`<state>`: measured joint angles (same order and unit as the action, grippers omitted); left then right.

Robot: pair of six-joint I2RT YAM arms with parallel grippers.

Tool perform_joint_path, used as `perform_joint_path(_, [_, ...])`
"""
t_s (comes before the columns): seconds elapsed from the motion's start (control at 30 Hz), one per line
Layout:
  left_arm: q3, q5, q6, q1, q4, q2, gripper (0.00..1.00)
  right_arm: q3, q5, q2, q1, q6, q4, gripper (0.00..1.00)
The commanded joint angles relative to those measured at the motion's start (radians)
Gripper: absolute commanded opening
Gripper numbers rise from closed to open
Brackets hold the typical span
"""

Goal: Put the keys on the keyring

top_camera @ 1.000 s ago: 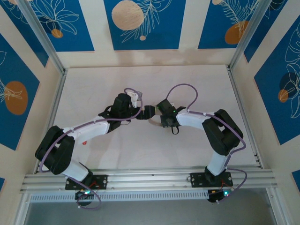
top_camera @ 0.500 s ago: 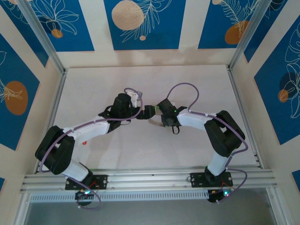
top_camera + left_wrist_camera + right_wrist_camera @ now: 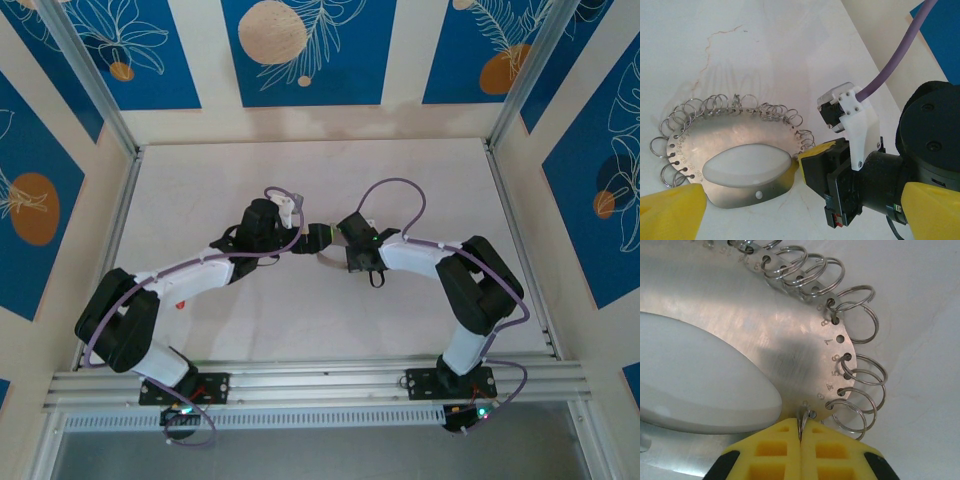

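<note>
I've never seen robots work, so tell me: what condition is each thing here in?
Keyring: lying flat on the table.
Left gripper: open, holding nothing.
Right gripper: shut on a small ring at the keyring's edge.
Other rings: threaded through its edge holes.
Key: none in view.

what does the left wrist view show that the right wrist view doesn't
Left wrist adds: the purple cable, white bracket and wide-open left gripper. Right wrist adds: the small wire ring pinched edge-on. Shared: the keyring, a flat silver plate with oval cut-out and ring-lined edge, and the right gripper shut there.
</note>
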<state>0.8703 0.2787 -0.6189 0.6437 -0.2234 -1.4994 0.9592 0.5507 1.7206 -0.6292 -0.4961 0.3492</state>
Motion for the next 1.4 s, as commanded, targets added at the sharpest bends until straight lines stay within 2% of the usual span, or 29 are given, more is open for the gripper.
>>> perform_joint_path(0.0, [0.003,-0.01,-0.004,0.003,-0.012,0.02,1.0,-0.012,0.008,-0.039,0.01,0.016,0.005,0.0])
perform_joint_path(0.1, [0.032,-0.046,0.008,0.004,0.038,0.035,1.0,0.001,-0.026,-0.095,0.03,0.054,0.001,0.0])
perform_joint_path(0.2, [0.077,-0.124,0.01,0.002,0.102,0.066,1.0,0.017,-0.137,-0.182,0.071,0.112,-0.027,0.0])
perform_joint_path(0.43, [0.183,-0.185,0.156,-0.02,0.182,0.14,1.0,0.093,-0.622,-0.316,0.226,0.222,-0.124,0.0])
perform_joint_path(0.6, [0.253,-0.06,0.173,-0.062,0.219,0.13,1.0,0.146,-0.995,-0.313,0.326,0.234,-0.214,0.0])
perform_joint_path(0.73, [0.284,0.049,0.163,-0.085,0.215,0.126,0.98,0.138,-1.199,-0.318,0.372,0.183,-0.348,0.0])
perform_joint_path(0.87, [0.295,0.141,0.161,-0.113,0.22,0.149,0.95,0.121,-1.346,-0.317,0.388,0.11,-0.468,0.0])
perform_joint_path(1.0, [0.274,0.21,0.145,-0.143,0.198,0.18,0.89,0.112,-1.411,-0.312,0.385,0.049,-0.545,0.0])
perform_joint_path(1.27, [0.247,0.448,0.037,-0.191,-0.034,0.152,0.62,0.074,-1.432,-0.316,0.371,-0.04,-0.645,0.0])
perform_joint_path(1.37, [0.246,0.529,-0.041,-0.191,-0.17,0.1,0.48,0.062,-1.413,-0.325,0.357,-0.05,-0.648,0.0])
